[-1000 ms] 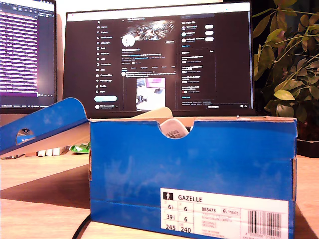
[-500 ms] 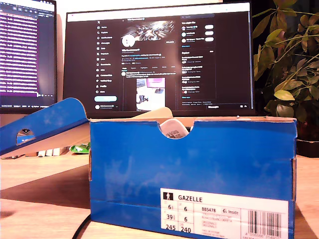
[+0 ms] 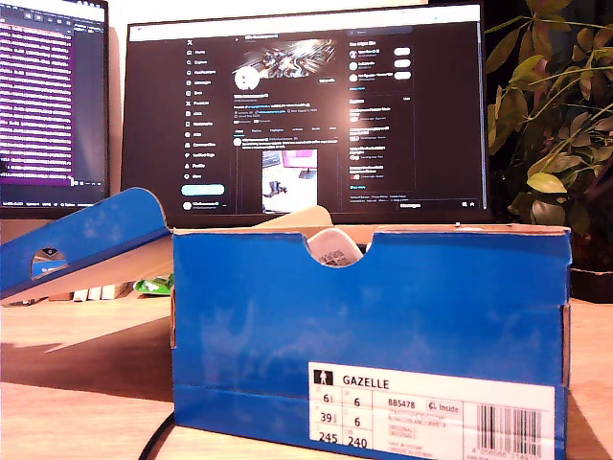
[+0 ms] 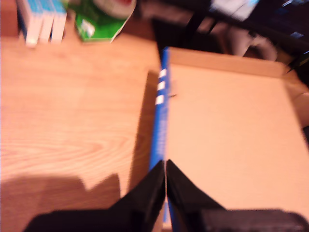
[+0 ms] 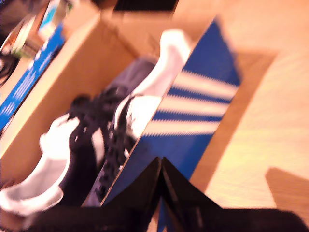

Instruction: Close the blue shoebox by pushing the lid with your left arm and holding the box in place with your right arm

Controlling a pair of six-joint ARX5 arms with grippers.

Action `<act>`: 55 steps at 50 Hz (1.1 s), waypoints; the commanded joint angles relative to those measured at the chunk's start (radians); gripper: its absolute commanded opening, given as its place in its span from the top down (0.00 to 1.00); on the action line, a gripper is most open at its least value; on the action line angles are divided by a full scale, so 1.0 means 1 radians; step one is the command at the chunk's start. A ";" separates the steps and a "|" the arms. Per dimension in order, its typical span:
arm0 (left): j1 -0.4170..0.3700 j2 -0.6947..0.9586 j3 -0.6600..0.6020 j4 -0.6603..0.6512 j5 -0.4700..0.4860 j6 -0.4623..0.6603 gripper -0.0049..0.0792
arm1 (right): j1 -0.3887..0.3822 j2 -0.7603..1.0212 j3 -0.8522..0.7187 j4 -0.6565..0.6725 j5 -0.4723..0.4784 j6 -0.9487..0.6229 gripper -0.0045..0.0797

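The box (image 3: 369,335) filled the lower centre of the exterior view, its lid (image 3: 81,240) hinged open toward the left edge; no gripper was seen there. Only the second wrist view showed shoes (image 5: 104,130) inside. My first gripper (image 4: 165,176) was pinched together above the lid's blue rim, my second gripper (image 5: 161,171) likewise above the striped wall. "GAZELLE" was read on the label (image 3: 431,407). Bare desk (image 4: 72,125) lay beside the lid.

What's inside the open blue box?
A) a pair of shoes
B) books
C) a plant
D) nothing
A: the second wrist view looks into the box and shows dark shoes with white soles and laces lying inside.
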 commanded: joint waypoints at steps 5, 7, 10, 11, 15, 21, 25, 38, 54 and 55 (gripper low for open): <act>0.047 0.146 0.064 0.007 0.078 0.021 0.96 | 0.005 0.069 0.013 0.038 -0.035 0.003 0.96; 0.053 0.184 0.080 0.007 0.098 0.032 0.96 | 0.004 0.087 0.013 0.049 -0.053 0.005 0.96; 0.061 0.246 0.104 0.006 0.115 0.044 0.96 | 0.005 0.113 0.013 0.064 -0.068 0.008 0.96; 0.062 0.266 0.113 0.006 0.120 0.044 0.96 | 0.005 0.123 0.013 0.069 -0.073 0.009 0.96; 0.064 0.341 0.143 0.002 0.149 0.044 0.96 | 0.005 0.156 0.013 0.089 -0.081 0.010 0.96; 0.064 0.445 0.184 -0.015 0.191 0.043 0.96 | 0.005 0.194 0.013 0.122 -0.084 0.020 0.96; 0.064 0.504 0.209 -0.033 0.204 0.044 0.96 | 0.005 0.219 0.014 0.143 -0.085 0.024 0.96; 0.057 0.635 0.259 -0.132 0.270 0.048 0.96 | 0.019 0.287 0.014 0.201 -0.085 0.027 0.96; 0.002 0.658 0.285 -0.231 0.380 0.096 0.96 | 0.092 0.364 0.016 0.272 -0.084 0.048 0.96; 0.000 0.658 0.288 -0.233 0.412 0.095 0.96 | 0.095 0.365 0.016 0.277 -0.084 0.050 0.96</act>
